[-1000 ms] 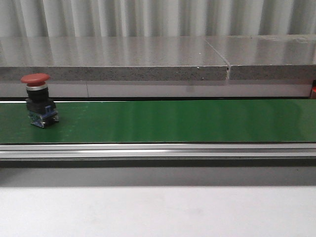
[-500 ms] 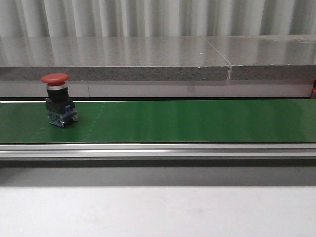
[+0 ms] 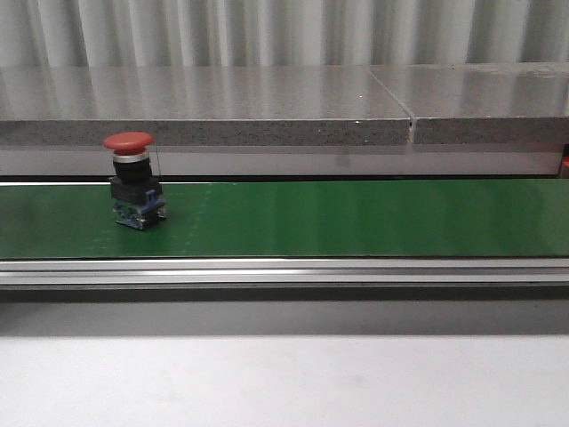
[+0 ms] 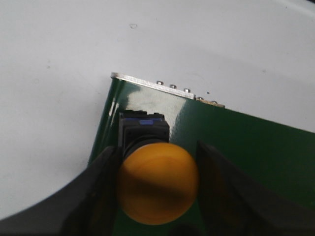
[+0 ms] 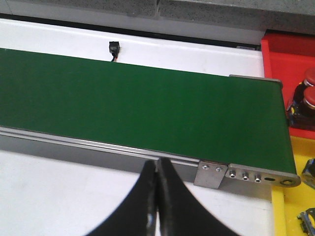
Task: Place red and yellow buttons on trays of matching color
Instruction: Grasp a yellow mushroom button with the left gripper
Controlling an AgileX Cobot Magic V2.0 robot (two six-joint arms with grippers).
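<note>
A red button [image 3: 130,142] on a black and blue base stands upright on the green belt [image 3: 356,218], left of its middle. In the left wrist view a yellow button [image 4: 157,182] is held up over the belt's end [image 4: 147,88], and my left gripper [image 4: 157,189] is shut on its cap, one finger on each side. My right gripper [image 5: 156,196] is shut with nothing in it, over the white table just in front of the belt's rail. The red tray [image 5: 285,54] and the yellow tray [image 5: 290,196] lie past the belt's other end. Neither gripper shows in the front view.
Two red buttons [image 5: 309,93] sit in the red tray, and parts of other buttons [image 5: 310,169] lie in the yellow tray. A grey stone ledge [image 3: 267,107] runs behind the belt. A small black connector [image 5: 114,48] lies on the table behind the belt.
The red button has travelled rightward along the belt, from near the left edge of the front view toward the middle.
</note>
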